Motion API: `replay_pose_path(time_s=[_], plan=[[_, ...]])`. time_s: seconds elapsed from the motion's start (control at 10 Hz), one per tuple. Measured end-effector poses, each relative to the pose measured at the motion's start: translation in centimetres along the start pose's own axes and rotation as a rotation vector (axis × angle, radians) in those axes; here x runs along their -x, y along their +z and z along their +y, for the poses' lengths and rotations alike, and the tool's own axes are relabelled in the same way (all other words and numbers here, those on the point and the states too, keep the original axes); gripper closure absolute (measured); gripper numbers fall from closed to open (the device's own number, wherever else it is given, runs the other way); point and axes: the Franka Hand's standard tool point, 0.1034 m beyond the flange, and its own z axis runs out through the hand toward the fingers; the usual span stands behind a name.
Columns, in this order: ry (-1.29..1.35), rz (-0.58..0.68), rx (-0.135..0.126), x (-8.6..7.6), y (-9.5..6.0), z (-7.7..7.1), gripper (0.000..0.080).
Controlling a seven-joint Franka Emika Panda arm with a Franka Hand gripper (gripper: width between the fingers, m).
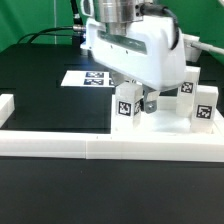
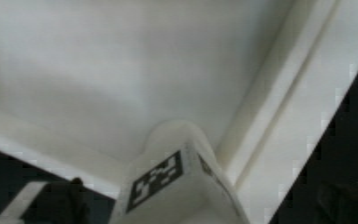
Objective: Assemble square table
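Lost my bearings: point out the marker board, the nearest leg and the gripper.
Marker board (image 1: 82, 77): exterior view, its left part.
Leg (image 1: 126, 104): exterior view, tagged front face.
Gripper (image 1: 146, 100): exterior view, between its fingertips.

Counter (image 1: 40, 70): black surface, spanning the exterior view.
Marker board (image 1: 82, 77): flat white sheet of printed tags, lying at 10 o'clock of centre.
Border bars (image 1: 60, 150): long white, across 6 o'clock; a short one (image 1: 5, 108) at 9 o'clock.
Cables (image 1: 45, 32): dark, at 11 o'clock.
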Motion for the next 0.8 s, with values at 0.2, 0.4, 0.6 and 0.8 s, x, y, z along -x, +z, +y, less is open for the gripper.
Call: replay_pose_path(time_s=[0.2, 0.4, 0.6, 0.8], plan=[[-0.411, 0.003, 0.009, -1.04, 0.07, 0.71, 0.0151], [-0.41, 0.003, 0.007, -1.25, 0.07, 0.78, 0.0151], [-0.39, 0.003, 0.006, -1.26, 0.07, 0.78, 0.0404], [-0.226, 0.002, 0.003, -1.22, 0.07, 0.74, 0.0511]])
